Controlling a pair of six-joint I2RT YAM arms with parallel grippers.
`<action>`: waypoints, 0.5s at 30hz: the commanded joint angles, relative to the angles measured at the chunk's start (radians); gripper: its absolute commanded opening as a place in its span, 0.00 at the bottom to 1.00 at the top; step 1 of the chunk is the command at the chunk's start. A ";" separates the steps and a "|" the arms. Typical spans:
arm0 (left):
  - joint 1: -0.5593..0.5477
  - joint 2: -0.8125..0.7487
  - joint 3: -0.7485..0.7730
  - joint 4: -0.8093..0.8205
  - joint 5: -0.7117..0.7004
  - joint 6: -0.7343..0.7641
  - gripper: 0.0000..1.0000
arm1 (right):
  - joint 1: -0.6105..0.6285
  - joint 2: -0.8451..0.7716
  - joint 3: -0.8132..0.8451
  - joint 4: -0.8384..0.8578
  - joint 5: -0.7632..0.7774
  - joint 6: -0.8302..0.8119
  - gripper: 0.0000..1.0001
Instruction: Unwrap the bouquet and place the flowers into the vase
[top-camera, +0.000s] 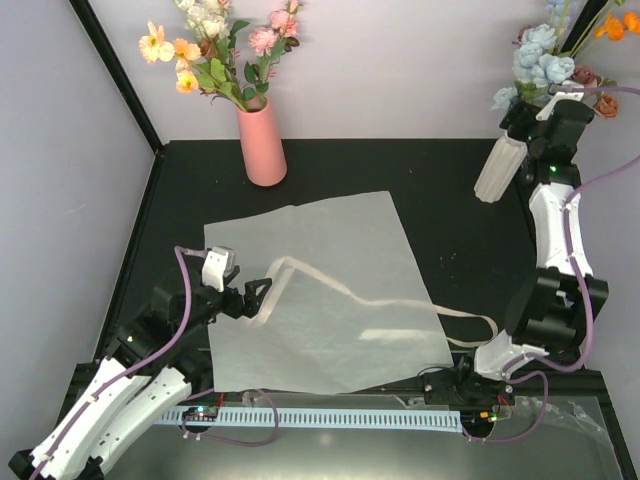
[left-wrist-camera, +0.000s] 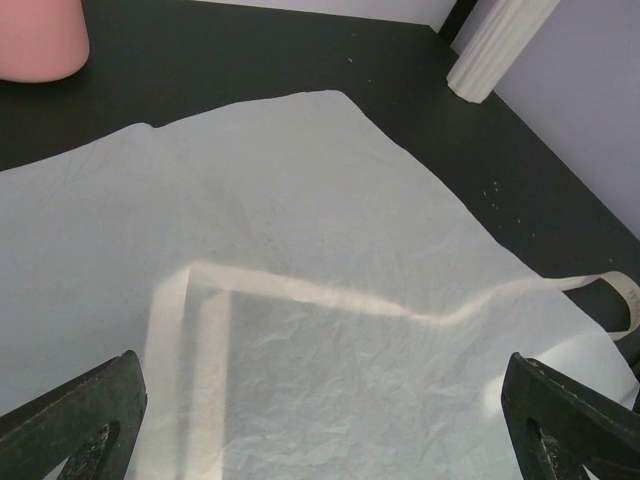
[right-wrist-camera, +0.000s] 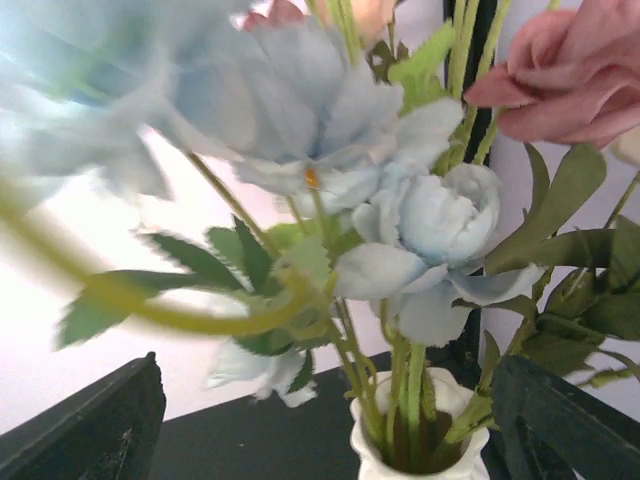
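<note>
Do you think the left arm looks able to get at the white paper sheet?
Probably yes: the open left gripper hovers over the left edge of the paper sheet, with nothing in between.

Light: bright, even, soft shadows.
Blur: nearest flowers (right-wrist-camera: 120, 110) smeared in right wrist view.
Glare: paper (left-wrist-camera: 300, 200) near white.

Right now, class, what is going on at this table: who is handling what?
The flowers already stand in the white ribbed vase at the table's far right. The right gripper is up by the stems, jaws wide apart, gripping nothing. The wrapping paper lies spread flat mid-table with the cream ribbon under it. The left gripper hovers open over the paper's left side, holding nothing. The pink vase with its own bunch stands at the back.
</note>
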 joint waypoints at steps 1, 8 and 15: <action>0.011 -0.005 0.010 -0.011 -0.003 -0.014 0.99 | -0.003 -0.109 -0.085 -0.002 -0.093 0.048 0.91; 0.011 0.000 0.005 -0.007 0.006 -0.016 0.99 | -0.002 -0.278 -0.262 -0.032 -0.184 0.105 0.94; 0.012 0.012 0.001 -0.001 0.004 -0.019 0.99 | 0.047 -0.516 -0.598 0.115 -0.225 0.137 1.00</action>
